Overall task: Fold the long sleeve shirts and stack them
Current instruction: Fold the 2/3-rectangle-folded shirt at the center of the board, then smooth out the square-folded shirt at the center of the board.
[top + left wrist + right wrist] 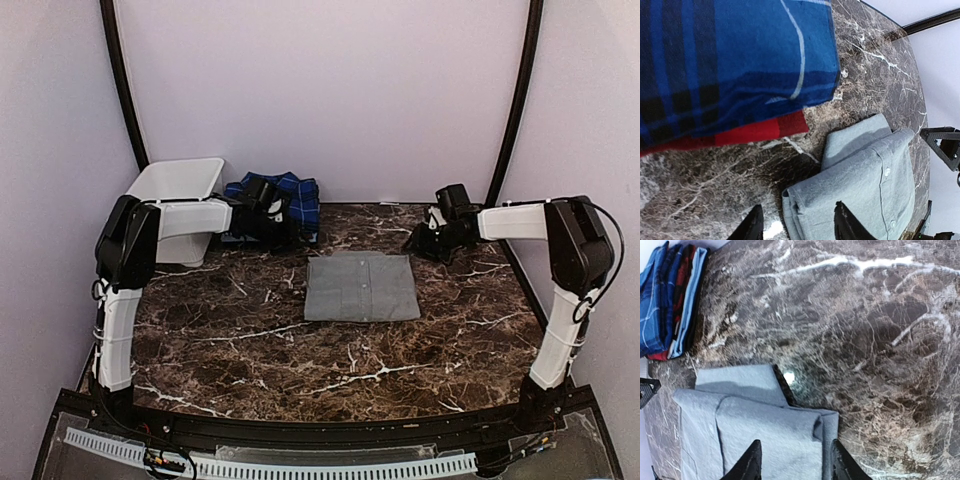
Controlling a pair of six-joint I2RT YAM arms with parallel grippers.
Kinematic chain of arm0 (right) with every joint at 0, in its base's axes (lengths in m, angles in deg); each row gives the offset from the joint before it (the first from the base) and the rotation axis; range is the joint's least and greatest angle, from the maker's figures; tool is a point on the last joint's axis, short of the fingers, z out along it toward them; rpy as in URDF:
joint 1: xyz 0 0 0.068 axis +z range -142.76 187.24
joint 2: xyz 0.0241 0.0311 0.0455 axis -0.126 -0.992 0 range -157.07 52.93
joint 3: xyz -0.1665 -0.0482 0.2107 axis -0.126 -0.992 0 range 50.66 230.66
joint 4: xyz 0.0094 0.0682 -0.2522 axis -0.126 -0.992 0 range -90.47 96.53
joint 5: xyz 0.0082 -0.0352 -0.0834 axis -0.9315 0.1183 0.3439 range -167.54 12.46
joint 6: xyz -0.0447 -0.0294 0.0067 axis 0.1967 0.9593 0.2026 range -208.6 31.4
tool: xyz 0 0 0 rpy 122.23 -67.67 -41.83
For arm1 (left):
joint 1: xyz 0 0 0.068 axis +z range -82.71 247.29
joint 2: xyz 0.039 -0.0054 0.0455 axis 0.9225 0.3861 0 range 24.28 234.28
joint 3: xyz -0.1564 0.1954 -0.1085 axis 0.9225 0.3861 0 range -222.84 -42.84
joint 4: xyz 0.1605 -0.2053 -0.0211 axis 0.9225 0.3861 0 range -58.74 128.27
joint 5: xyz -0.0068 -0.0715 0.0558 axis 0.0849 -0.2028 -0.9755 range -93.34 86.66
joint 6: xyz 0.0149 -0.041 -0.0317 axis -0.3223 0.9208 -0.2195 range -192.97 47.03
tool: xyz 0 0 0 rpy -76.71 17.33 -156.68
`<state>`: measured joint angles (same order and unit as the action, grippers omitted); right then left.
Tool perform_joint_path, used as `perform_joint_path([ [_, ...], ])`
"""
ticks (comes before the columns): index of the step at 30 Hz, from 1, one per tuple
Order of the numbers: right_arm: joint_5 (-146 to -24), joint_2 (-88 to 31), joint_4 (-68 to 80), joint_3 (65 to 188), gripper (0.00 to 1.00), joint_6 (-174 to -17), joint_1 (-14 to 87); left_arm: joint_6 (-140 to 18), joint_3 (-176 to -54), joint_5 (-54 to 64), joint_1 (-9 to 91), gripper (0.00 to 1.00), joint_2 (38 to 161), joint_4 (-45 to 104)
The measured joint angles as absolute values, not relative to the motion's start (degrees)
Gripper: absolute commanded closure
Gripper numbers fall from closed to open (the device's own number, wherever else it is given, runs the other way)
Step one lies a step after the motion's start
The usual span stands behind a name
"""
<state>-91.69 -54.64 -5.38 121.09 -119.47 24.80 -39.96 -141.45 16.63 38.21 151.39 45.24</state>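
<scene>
Appears past folding the grey shirt point(361, 287), flat at the centre of the table point(250, 345), with left gripper point(799, 227) and right gripper point(794, 465) both parted and empty near its far side; next likely calls for lifting it onto the plaid shirt point(290, 192) at far left.

Gap between grey shirt point(361, 287) and plaid stack point(303, 198)

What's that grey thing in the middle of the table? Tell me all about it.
A light grey shirt, soft woven cloth by its look, folded into a flat rectangle. A row of small white buttons runs down its front; folded layers show at its edges. It lies on the dark marbled table, apart from the blue plaid pile. Nothing rests on it.
</scene>
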Motion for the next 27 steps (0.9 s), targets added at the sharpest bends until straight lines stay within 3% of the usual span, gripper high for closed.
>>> perform_joint_path([
  [7,-85.1,-52.6,-7.7,123.4,0.54,-116.9,31.2,-40.5,-141.9,14.8,38.2,0.54,149.9,47.8],
  [14,-79.1,-53.0,-11.0,125.8,0.55,-115.0,41.7,-40.0,-134.9,15.4,34.3,0.57,141.7,47.8],
  [27,-74.5,-74.8,-17.3,146.6,0.57,-112.3,42.4,-37.8,-128.0,19.9,28.9,0.61,137.9,44.7],
])
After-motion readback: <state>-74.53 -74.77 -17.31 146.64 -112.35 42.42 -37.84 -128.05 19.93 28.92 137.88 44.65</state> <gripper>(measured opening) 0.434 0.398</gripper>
